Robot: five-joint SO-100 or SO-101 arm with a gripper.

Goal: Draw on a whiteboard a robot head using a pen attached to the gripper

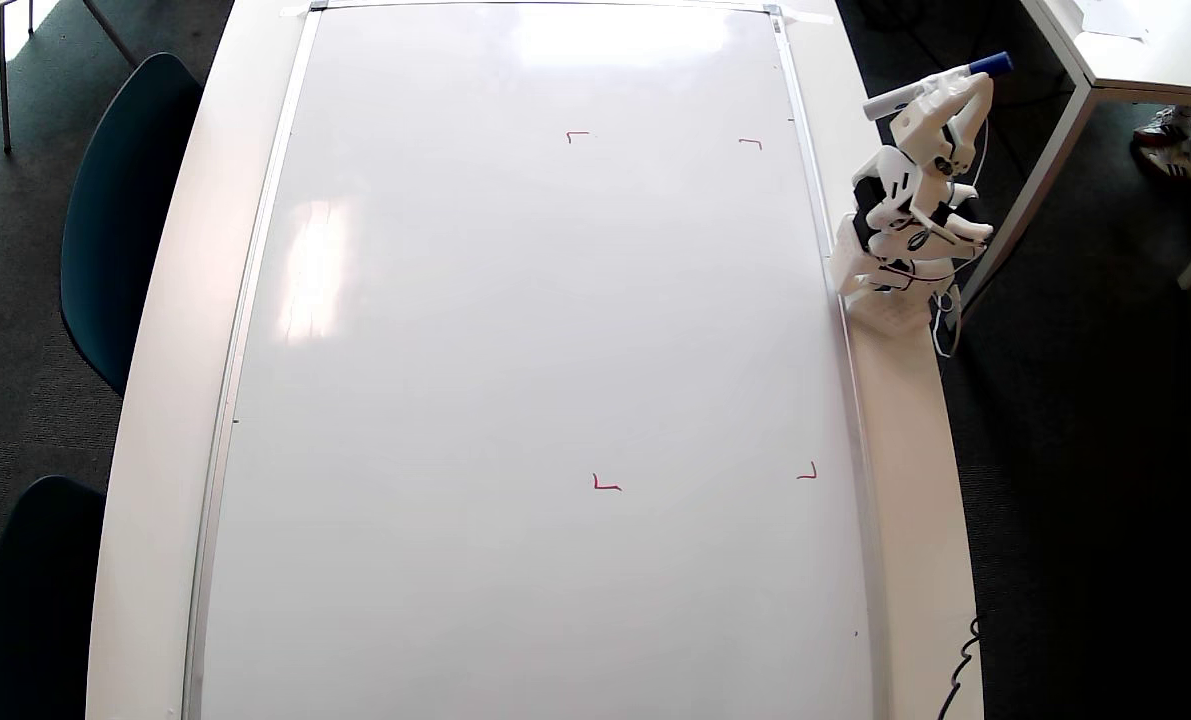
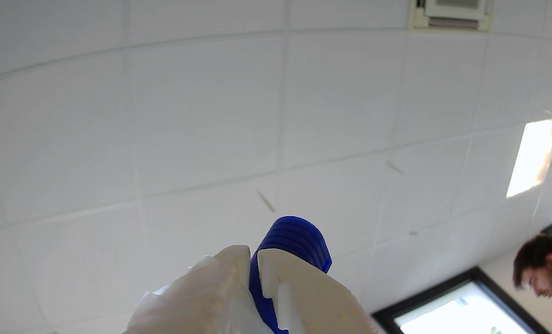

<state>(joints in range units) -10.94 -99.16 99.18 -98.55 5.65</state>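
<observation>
Holding my pincer [image 1: 955, 85] clamped on the pen [image 1: 940, 85] off the bench's right edge, I see the blank whiteboard [image 1: 515, 350] lying leftward, pen axis roughly level.

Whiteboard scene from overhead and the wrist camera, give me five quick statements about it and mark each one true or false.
1. The whiteboard bears four small red corner marks. True.
2. A blue robot head is already drawn between those marks. False: no blue lines show on the board.
3. The pen touches the board. False: in the overhead view it sits past the board's right edge, folded back with the arm.
4. The gripper is shut on the pen's blue cap in the wrist view. True.
5. The wrist view looks down at the table. False: it shows ceiling tiles and a bearded man.
</observation>
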